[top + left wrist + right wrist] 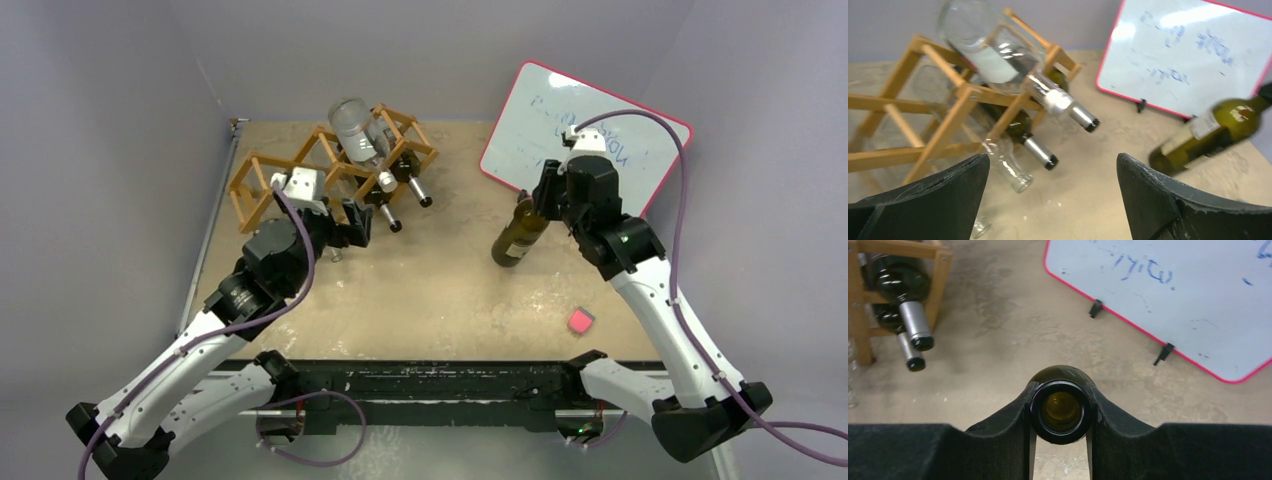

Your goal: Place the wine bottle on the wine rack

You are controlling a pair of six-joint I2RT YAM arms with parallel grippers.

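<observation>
right gripper [538,203] clamped on 1 wine bottle [518,238] | left gripper [1052,165] spread, empty | wine rack [262,180]: 2 dark bottles [900,282], 1 clear bottle [352,125] on top

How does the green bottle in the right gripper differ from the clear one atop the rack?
The green bottle is dark olive glass; the clear bottle is see-through. The green bottle is neck-up and tilted, its mouth clamped in the right gripper; the clear bottle lies on the rack, untouched. The green bottle's mouth is open; the clear bottle's neck is bare and white-capped. Both are wine bottles.
</observation>
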